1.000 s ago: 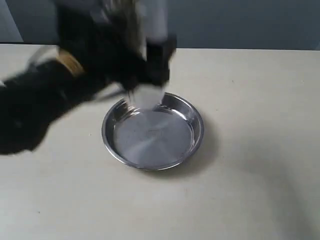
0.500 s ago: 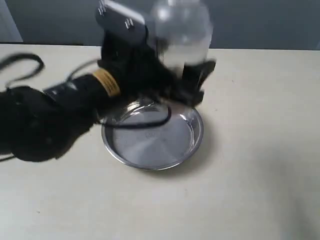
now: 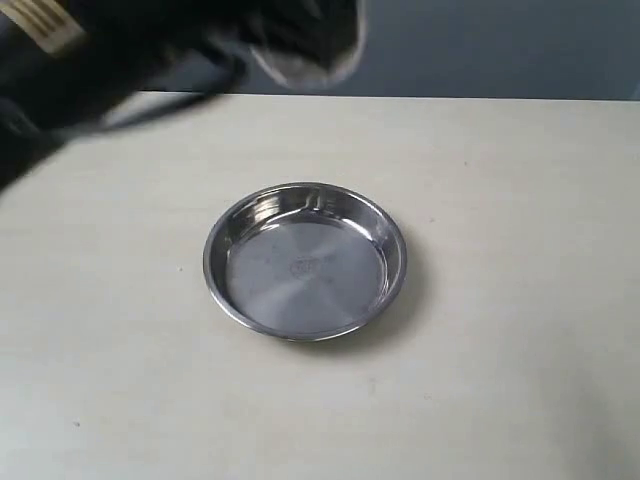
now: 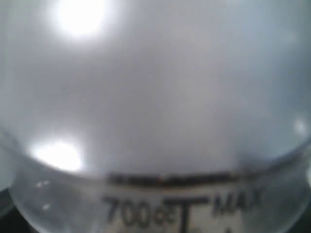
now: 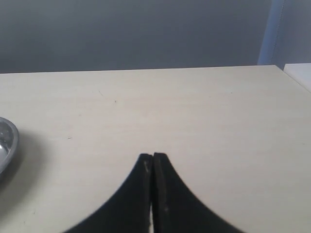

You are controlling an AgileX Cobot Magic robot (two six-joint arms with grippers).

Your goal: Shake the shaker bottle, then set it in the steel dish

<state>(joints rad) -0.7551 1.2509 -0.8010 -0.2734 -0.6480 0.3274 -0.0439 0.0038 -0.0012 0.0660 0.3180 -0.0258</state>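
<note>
Exterior view first: the steel dish [image 3: 214, 285] lies flat in the middle of the pale table [image 3: 520, 330], its bottom catching the light. Past the dish's far rim and raised well clear of it, the left arm [image 3: 90, 60] is 1 long black smear with a yellow label. At its tip the left gripper [image 3: 300, 28] is only dark blur. A pale frosted curve pokes out below it: that's the shaker bottle [image 3: 305, 62], in the air, apart from the dish, with most of it cut off by the frame edge.

Left wrist view: the bottle's frosted wall fills nearly everything, bright glare spots on it. A dark band and blurry print reading "700cc" and "MAX" are all that can be made out on it. Only dark bits of the fingers show in the bottom corners, and the dish is blocked from sight. But the bottle rides aloft with the arm, so the jaws are clamped on it.

Right wrist view: the right gripper [image 5: 153, 157] hangs low over bare table, well off to the side of the dish, its 2 black fingers pressed together with nothing between them. Only a sliver of the dish's rim shows at the frame edge.
</note>
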